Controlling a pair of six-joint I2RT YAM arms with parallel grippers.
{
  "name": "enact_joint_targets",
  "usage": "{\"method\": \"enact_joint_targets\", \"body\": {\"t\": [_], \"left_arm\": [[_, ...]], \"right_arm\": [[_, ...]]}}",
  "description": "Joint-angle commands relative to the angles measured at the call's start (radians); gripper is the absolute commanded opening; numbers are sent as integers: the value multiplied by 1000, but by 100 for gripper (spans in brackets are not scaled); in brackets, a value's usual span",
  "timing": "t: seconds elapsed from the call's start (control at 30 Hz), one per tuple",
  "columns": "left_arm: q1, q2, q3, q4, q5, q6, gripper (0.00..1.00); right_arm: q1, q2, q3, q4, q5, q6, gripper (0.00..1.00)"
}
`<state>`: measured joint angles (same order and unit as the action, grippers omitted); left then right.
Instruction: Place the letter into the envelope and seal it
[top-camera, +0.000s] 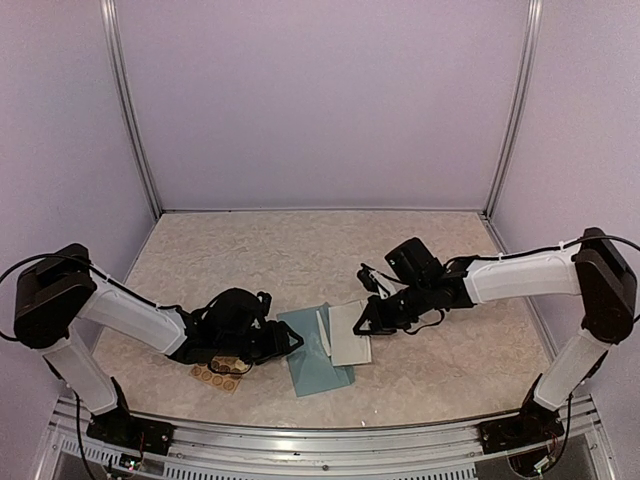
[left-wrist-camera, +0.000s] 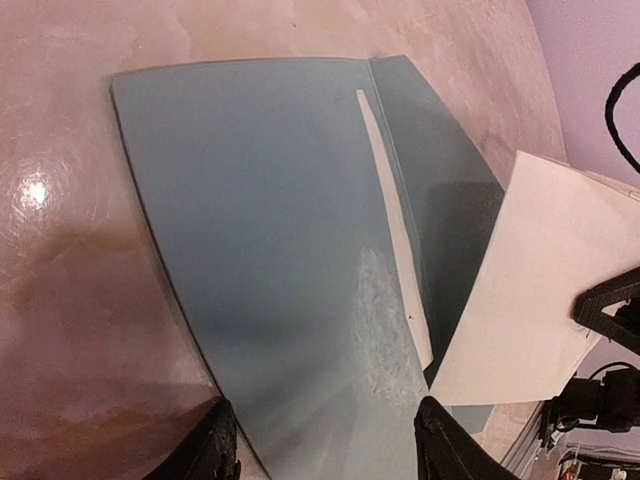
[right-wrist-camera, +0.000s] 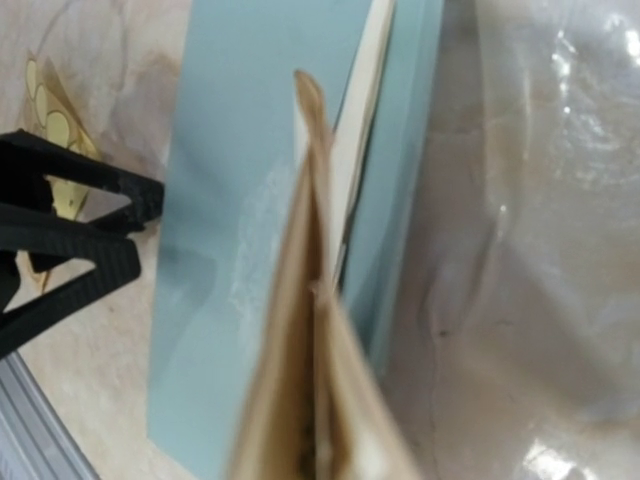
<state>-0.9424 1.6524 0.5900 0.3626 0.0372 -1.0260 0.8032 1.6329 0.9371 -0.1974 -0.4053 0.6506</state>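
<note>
My right gripper (top-camera: 368, 318) is pinching the cream letter (top-camera: 350, 338), which is touching the flat teal envelope (top-camera: 310, 358). My left gripper (top-camera: 293, 340) is sitting open at its edge. Putting in and sealing are waiting.

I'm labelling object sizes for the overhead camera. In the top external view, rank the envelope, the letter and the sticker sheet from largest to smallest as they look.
1. envelope
2. letter
3. sticker sheet, which looks smallest, but part of it is hidden, so its place is unsure.
</note>
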Motion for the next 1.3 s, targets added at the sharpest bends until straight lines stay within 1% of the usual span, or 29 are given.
{"method": "enact_joint_targets", "body": {"t": [0.0,0.3,0.67,1.27], "left_arm": [[-2,19,-17,-47,21,-4,57],[-1,15,-22,-59,30,0,57],[-2,-4,-30,-68,32,0,57],[-2,6,-34,-53,47,3,57]], "right_arm": [[11,30,20,-15,-8,-19,0],[19,72,49,-56,30,-35,0],[40,145,122,-164,102,-55,0],[67,232,207,-233,122,-55,0]]}}
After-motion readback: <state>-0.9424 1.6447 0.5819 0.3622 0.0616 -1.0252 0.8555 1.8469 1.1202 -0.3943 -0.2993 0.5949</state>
